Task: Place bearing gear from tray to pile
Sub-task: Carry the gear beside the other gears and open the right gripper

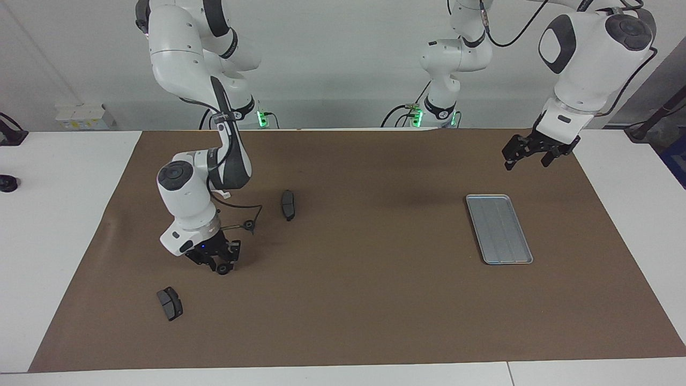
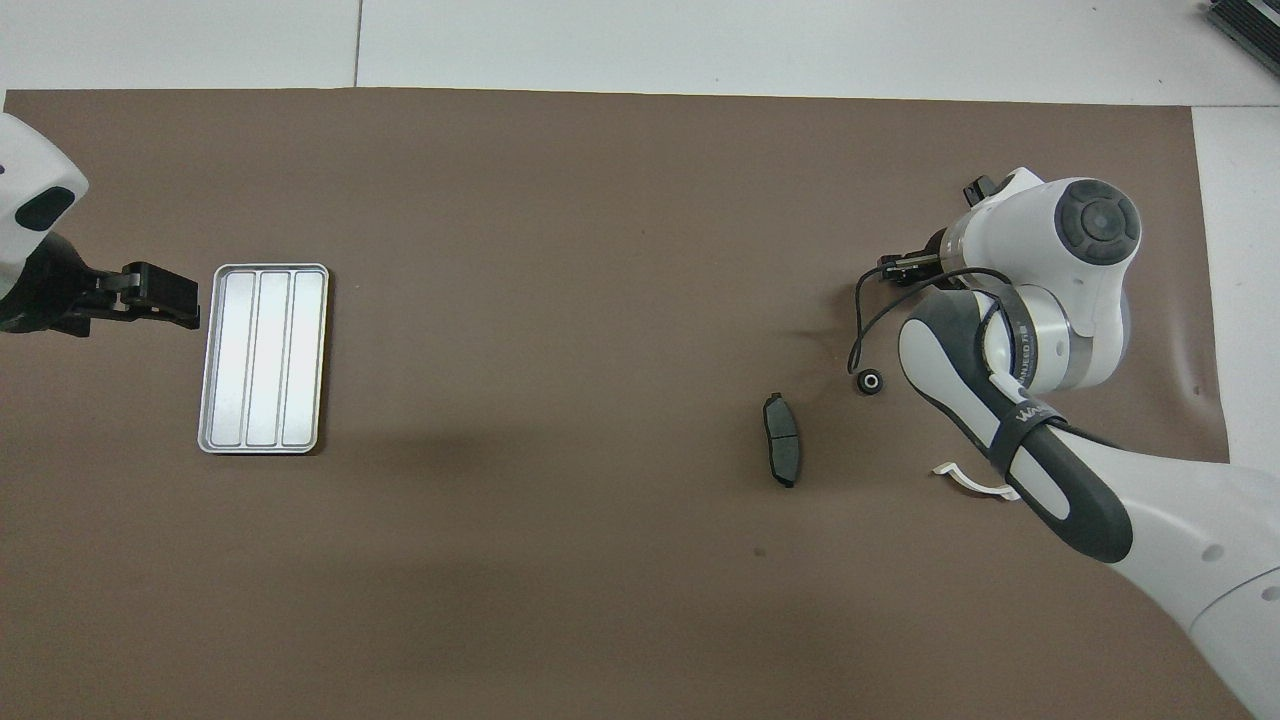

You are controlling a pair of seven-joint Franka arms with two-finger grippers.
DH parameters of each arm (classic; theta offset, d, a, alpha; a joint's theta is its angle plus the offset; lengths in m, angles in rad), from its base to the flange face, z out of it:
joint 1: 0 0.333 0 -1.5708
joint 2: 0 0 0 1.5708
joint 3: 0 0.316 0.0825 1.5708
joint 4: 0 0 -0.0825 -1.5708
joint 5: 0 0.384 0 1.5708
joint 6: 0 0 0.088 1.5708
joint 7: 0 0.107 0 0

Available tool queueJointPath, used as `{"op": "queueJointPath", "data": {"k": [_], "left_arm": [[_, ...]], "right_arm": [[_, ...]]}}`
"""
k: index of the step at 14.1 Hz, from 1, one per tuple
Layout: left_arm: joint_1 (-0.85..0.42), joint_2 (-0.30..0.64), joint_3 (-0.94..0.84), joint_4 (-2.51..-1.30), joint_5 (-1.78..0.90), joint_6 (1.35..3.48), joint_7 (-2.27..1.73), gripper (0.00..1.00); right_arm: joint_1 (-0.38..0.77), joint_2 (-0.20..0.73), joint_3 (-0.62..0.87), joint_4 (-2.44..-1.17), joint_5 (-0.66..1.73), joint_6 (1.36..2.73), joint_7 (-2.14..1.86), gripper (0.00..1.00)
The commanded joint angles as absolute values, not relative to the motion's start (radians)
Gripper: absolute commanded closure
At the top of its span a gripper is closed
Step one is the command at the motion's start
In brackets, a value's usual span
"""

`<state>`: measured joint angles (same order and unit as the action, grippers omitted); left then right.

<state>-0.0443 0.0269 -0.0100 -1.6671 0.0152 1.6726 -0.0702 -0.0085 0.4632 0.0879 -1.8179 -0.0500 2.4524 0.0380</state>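
Note:
A small black bearing gear (image 1: 222,269) sits at the tip of my right gripper (image 1: 217,261), low over the mat among the pile. The frames do not show whether it is still gripped. In the overhead view the right hand covers both. Another bearing gear (image 1: 248,225) (image 2: 870,381) lies on the mat close by. The pile's parts lie around them: one dark brake pad (image 1: 288,204) (image 2: 783,452), a second brake pad (image 1: 170,303) and the white half-ring bracket (image 2: 965,478), largely hidden by the right arm. The silver tray (image 1: 498,229) (image 2: 263,358) lies bare toward the left arm's end. My left gripper (image 1: 528,160) (image 2: 160,295) waits open in the air beside it.
A brown mat (image 1: 375,300) covers most of the white table. A black cable (image 1: 238,206) loops from the right wrist down beside the loose gear. A small black object (image 1: 7,184) stands on the bare table off the mat, at the right arm's end.

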Motion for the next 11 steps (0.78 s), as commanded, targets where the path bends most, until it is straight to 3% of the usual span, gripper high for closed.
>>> {"op": "queueJointPath", "data": {"k": [1,8,11], "left_arm": [[-0.035,-0.006,-0.015,-1.703,0.032,1.683,-0.074,0.00],[-0.035,-0.006,-0.017,-1.703,0.032,1.683,-0.074,0.00],[-0.035,-0.006,-0.015,-1.703,0.032,1.683,-0.074,0.00]], "right_arm": [[-0.023,0.398,0.095,-1.824,-0.026,2.403,0.038,0.00],[-0.040,0.092,0.095,-1.818,-0.028,2.076,0.095,0.00],[-0.040,0.006,0.095,-1.784,-0.026,1.923,0.106,0.00]]}}
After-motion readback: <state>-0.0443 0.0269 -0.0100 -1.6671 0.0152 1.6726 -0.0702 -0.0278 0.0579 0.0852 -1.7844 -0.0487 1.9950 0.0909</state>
